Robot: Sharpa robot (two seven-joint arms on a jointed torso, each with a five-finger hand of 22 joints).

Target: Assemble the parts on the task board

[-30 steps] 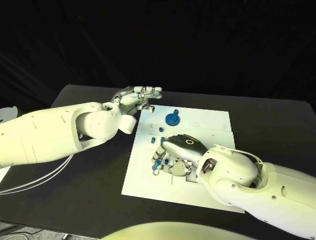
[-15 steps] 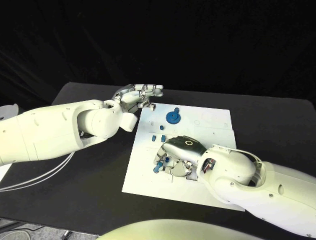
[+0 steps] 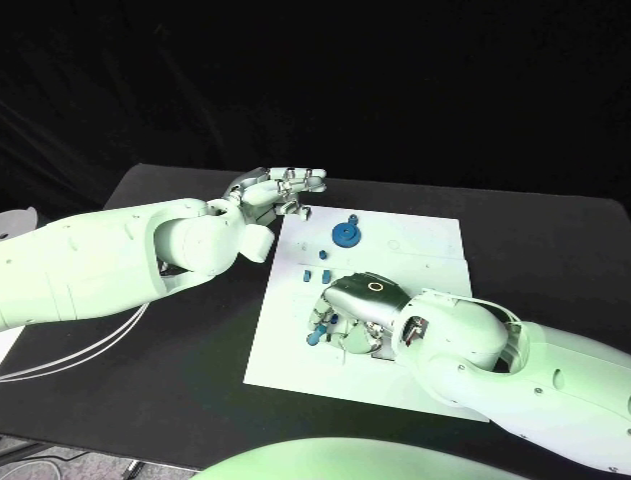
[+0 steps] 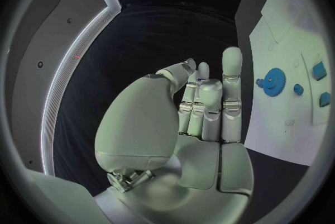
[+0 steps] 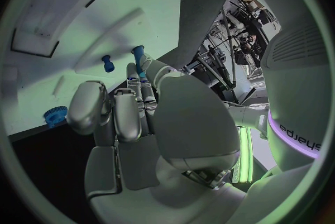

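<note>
The white task board [image 3: 402, 240] lies mid-table. A blue gear [image 3: 344, 236] sits near its far edge, also seen as the blue gear [image 4: 273, 78]. My right hand [image 3: 356, 303] is held above the board's near left part, and its fingertips pinch a small blue peg [image 5: 137, 55]. A second blue peg [image 5: 106, 63] stands on the board just beside it. My left hand [image 3: 276, 190] hovers over the board's far left corner with its fingers [image 4: 202, 95] curled against the thumb; nothing clearly sits in it.
Small blue pieces [image 3: 315, 273] lie on the board between the gear and my right hand. A rectangular recess [image 5: 49, 17] is cut into the board. A white cable [image 3: 56, 365] runs along the table's left side. Black table [image 3: 185, 380] surrounds the board.
My right hand's fingers have stayed as they were around the blue pieces under them. My left hand has stayed where it was.
</note>
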